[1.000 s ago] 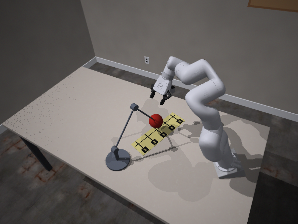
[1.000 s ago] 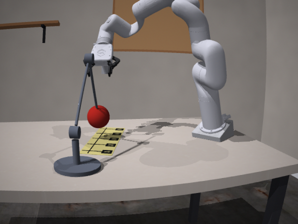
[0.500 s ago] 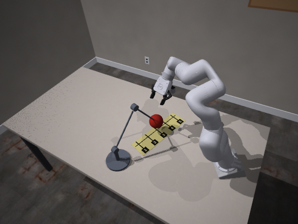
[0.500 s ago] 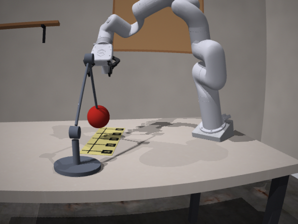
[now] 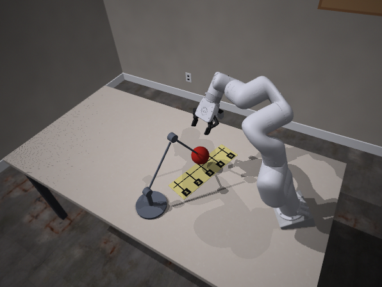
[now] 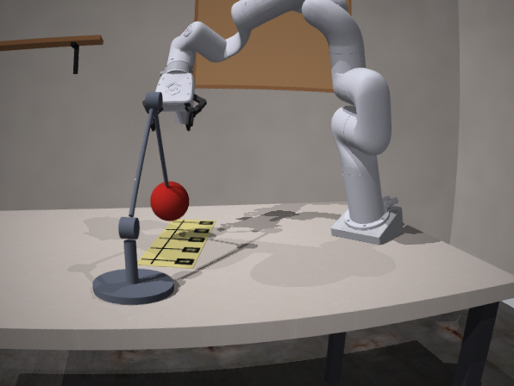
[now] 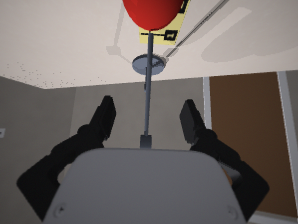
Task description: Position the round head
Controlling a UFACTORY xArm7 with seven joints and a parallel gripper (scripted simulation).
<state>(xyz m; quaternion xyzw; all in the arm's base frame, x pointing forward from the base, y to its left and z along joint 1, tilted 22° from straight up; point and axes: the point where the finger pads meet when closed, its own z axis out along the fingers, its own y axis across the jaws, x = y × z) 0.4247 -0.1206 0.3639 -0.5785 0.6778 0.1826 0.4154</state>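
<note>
The grey lamp stands on its round foot (image 5: 151, 205) with its lower arm rising to the elbow joint (image 5: 172, 138). Its upper arm slopes down to the round red head (image 5: 200, 155). The head hangs clear above the middle part of the yellow strip (image 5: 203, 171); I cannot tell over which mark. My gripper (image 5: 205, 125) is open and empty, above and beyond the head, touching nothing. In the exterior view the head (image 6: 169, 201) hangs above the strip (image 6: 178, 248) and the gripper (image 6: 191, 114) is level with the elbow (image 6: 153, 101). The wrist view shows the open fingers, the head (image 7: 152, 12) and the foot (image 7: 148, 64).
The robot's base (image 5: 291, 216) is bolted on the bench to the right of the strip. A wooden board (image 6: 267, 52) hangs on the wall behind the arm, and a shelf (image 6: 47, 42) at the upper left.
</note>
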